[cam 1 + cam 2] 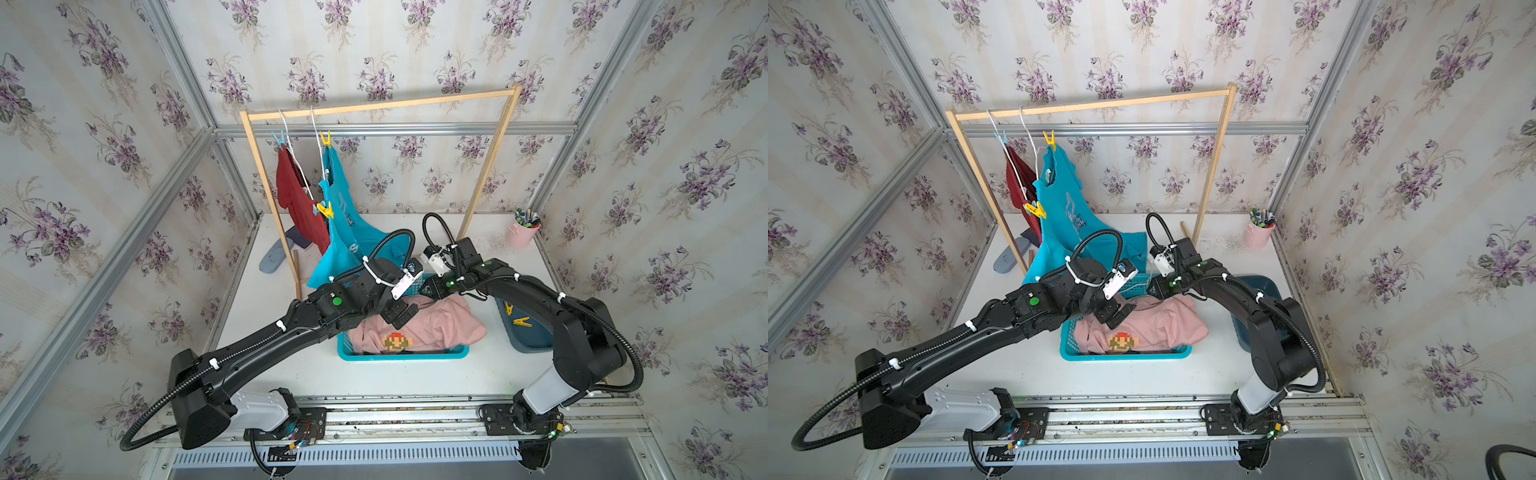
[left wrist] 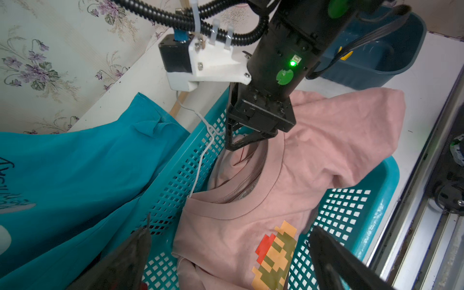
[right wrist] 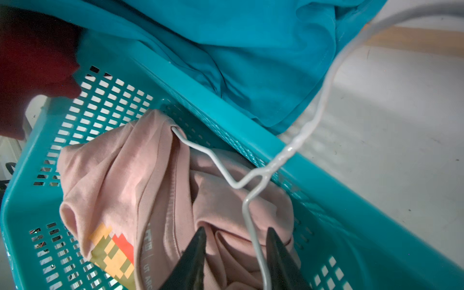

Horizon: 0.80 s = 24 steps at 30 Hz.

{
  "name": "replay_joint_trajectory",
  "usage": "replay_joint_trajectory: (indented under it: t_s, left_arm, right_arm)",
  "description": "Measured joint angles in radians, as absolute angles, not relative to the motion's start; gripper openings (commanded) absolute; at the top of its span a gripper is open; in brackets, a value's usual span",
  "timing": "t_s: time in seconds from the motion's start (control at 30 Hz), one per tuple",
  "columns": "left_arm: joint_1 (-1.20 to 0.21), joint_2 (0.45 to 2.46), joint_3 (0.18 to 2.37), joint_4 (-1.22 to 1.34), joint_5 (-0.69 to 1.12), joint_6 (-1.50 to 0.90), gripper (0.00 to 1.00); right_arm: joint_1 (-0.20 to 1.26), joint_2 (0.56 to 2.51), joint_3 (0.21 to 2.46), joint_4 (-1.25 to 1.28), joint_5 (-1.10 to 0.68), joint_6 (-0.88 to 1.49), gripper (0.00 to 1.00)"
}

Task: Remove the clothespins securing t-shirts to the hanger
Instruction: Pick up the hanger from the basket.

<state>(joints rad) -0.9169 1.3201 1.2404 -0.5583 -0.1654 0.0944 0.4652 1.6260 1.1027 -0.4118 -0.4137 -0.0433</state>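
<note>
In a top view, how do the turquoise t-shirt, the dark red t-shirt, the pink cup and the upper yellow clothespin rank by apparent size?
Largest to smallest:
1. turquoise t-shirt, even though it is partly hidden
2. dark red t-shirt
3. pink cup
4. upper yellow clothespin

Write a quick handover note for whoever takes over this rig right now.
Left gripper: open, above the pink t-shirt in the turquoise basket.
Right gripper: partly open and closing, jaws astride the white hanger poking from that shirt.
Done: two loose yellow clothespins lie in the blue bin.
Left: light blue clothespin on the red t-shirt; upper yellow clothespin and lower yellow clothespin on the turquoise t-shirt, both shirts hanging on the wooden rack.
</note>
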Motion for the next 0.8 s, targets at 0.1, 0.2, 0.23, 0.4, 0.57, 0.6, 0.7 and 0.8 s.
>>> replay_joint_trajectory:
  t_s: [0.1,0.2,0.23,0.4,0.57,0.6,0.7,0.8]
  left_arm:
    - [-0.917,1.318,1.241,-0.558,-0.181,0.086,1.00]
    - [-0.917,1.314,1.243,-0.558,-0.184,0.086,1.00]
    - [-0.917,1.312,1.245,-0.559,-0.181,0.087,1.00]
    - [-0.917,1.273,1.256,-0.561,-0.133,0.114,0.99]
    - [-0.902,1.219,1.280,-0.561,-0.079,0.146,0.96]
    - [-0.895,1.211,1.284,-0.561,-0.075,0.148,0.94]
    - [-0.870,1.187,1.292,-0.561,-0.042,0.150,0.87]
    - [-0.842,1.167,1.301,-0.561,0.017,0.158,0.83]
  right_arm:
    - [0.467,1.628,1.100,-0.417,-0.398,-0.055,0.17]
    - [0.471,1.603,1.092,-0.413,-0.382,-0.077,0.13]
    - [0.473,1.583,1.085,-0.407,-0.380,-0.087,0.11]
    - [0.477,1.434,1.012,-0.340,-0.413,-0.165,0.00]
    - [0.478,1.301,0.942,-0.295,-0.467,-0.247,0.00]
    - [0.478,1.285,0.935,-0.290,-0.476,-0.260,0.00]
    - [0.478,1.234,0.922,-0.289,-0.497,-0.296,0.00]
    - [0.477,1.182,0.914,-0.290,-0.506,-0.319,0.00]
